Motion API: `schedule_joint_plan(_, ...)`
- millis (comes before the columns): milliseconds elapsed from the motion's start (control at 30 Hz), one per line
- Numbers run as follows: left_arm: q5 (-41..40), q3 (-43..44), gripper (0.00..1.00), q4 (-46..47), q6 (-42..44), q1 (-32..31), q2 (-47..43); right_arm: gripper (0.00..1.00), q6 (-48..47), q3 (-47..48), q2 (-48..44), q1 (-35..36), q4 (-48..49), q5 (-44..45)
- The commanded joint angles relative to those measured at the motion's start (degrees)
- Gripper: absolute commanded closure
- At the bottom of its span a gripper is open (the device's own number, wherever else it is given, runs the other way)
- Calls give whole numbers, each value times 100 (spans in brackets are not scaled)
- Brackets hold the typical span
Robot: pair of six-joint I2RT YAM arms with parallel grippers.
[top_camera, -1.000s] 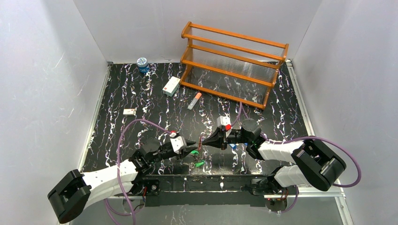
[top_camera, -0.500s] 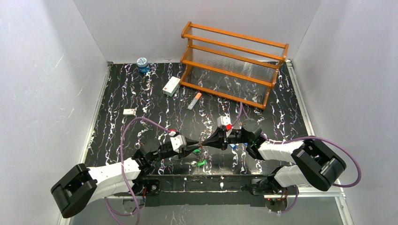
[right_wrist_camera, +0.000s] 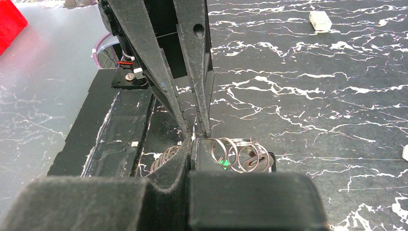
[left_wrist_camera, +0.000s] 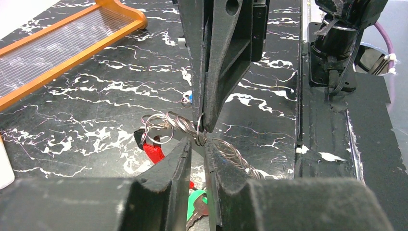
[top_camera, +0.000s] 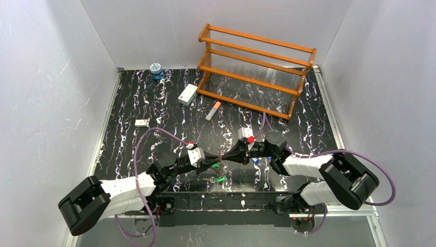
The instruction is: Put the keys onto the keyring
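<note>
Right gripper [right_wrist_camera: 192, 144] clamped on the silvery coiled-wire keyring [left_wrist_camera: 166, 122], left gripper [left_wrist_camera: 197, 144] a sliver apart around it, green-headed key [left_wrist_camera: 195, 208] loose on the black marbled table [left_wrist_camera: 96, 96], so threading looks undone!

A robot lab, no question, a closed test cell! Plain white walls [top_camera: 46, 103] boxed in a black marbled table [top_camera: 154, 103], and metal rails [top_camera: 329, 118] ran down its sides. The left arm [top_camera: 123, 188] and the right arm [top_camera: 303, 165] sat bolted at the near edge, purple cables [top_camera: 135, 159] looping off them. A wooden rack [top_camera: 254, 69], a small jar [top_camera: 156, 70] and a little box [top_camera: 187, 94] lay scattered about.
</note>
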Motion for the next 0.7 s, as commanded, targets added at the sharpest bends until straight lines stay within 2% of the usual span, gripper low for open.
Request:
schedule_joint_plan(0, 88, 245, 83, 280, -29, -23, 43, 99, -2, 117, 0, -1, 273, -168)
schedule_joint_plan(233, 28, 247, 80, 366, -54, -23, 49, 99, -21, 128, -4, -1, 229, -203)
schedule_joint_plan(433, 29, 237, 100, 385, -58, -23, 98, 99, -28, 134, -8, 2, 215, -201)
schedule_joint_plan(600, 11, 230, 100, 379, -89, -23, 184, 99, 5, 134, -16, -5, 203, -135)
schedule_joint_plan(667, -99, 201, 100, 385, -97, -23, 189, 67, 50, 130, -56, -4, 190, 0)
